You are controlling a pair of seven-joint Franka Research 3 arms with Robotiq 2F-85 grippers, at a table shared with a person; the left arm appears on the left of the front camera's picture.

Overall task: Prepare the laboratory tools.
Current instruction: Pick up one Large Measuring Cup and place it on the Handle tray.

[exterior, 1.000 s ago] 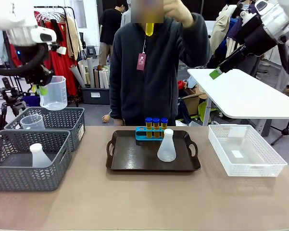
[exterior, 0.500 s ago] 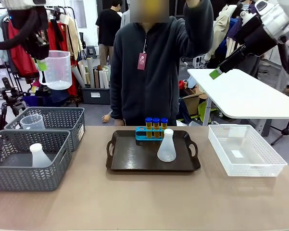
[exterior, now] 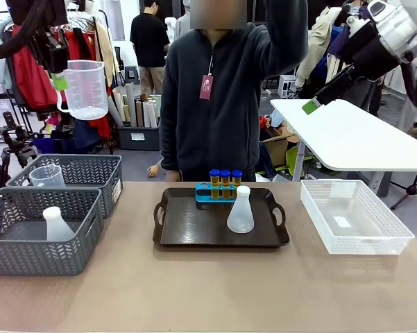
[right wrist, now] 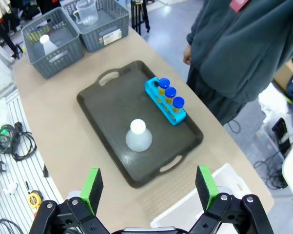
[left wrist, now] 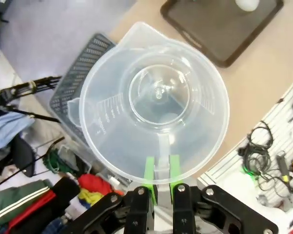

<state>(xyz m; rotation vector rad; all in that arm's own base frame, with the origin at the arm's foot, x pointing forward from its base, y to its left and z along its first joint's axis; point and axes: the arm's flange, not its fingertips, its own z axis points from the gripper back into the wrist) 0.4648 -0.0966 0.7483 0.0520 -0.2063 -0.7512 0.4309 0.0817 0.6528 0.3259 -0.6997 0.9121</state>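
1. Since the left gripper (exterior: 59,81) pinches only the handle of the measuring beaker (exterior: 87,90), high over the table's (exterior: 194,291) left edge, a swing could tip or drop it, I'd say. Tray (exterior: 194,227) at far edge, middle: flask (exterior: 240,211), blue rack (exterior: 207,196), three tubes (exterior: 225,179). Grey baskets (exterior: 41,239) at left edge; clothes rails (exterior: 28,69) behind the person (exterior: 222,104).
2. Left wrist: jaws clamped on the handle, measuring beaker (left wrist: 156,102) above the grey baskets (left wrist: 83,63).
3. Right wrist: right gripper (right wrist: 149,187) spread wide, empty, up to the right of the tray (right wrist: 112,105).

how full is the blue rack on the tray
Not full: three blue-capped tubes stand in the blue rack, and the hole at its left end in the front view is empty.
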